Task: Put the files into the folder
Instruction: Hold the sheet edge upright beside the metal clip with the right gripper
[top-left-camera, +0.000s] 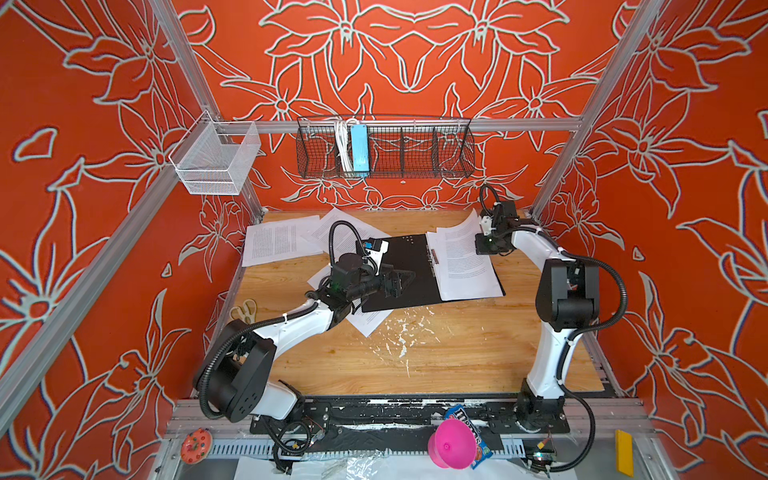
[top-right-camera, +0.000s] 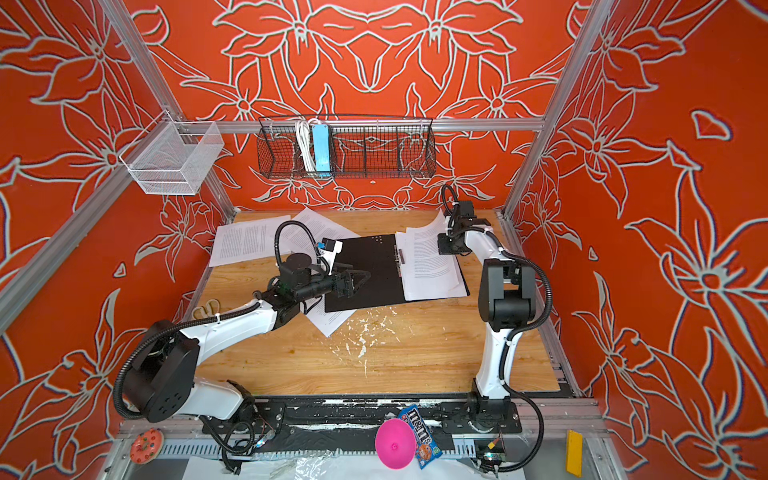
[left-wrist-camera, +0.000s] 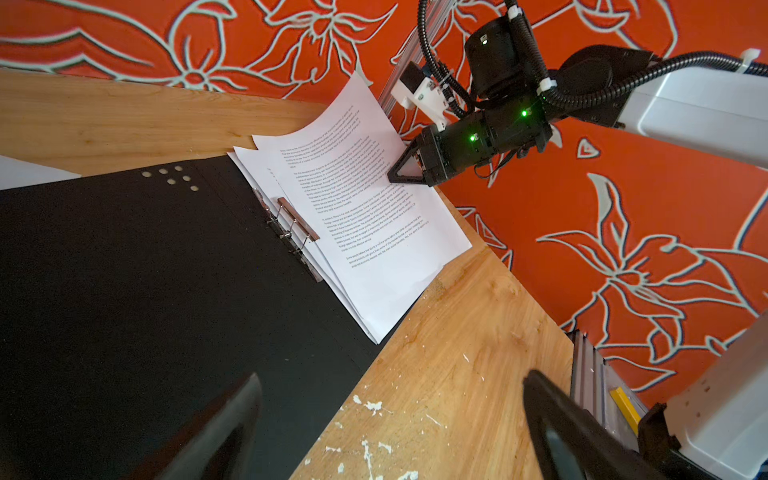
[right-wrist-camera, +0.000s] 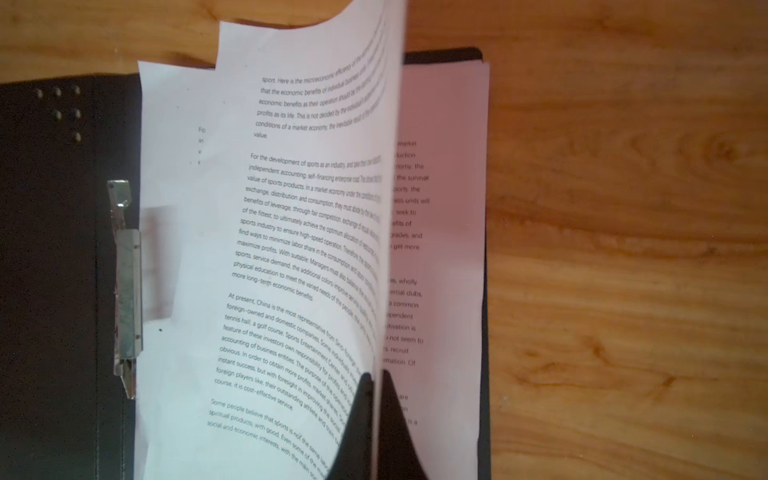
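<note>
Table (top-left-camera: 457, 357) lies open before the folder (top-left-camera: 409, 266); right jaws pinch a sheet (right-wrist-camera: 299, 199) edge, left jaws spread.

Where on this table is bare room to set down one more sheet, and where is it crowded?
Free: the wide near strip of table between the folder and the black base rail; also a narrow strip behind the folder. Crowded: the far left corner, where files overlap, and the middle under the open folder.
</note>
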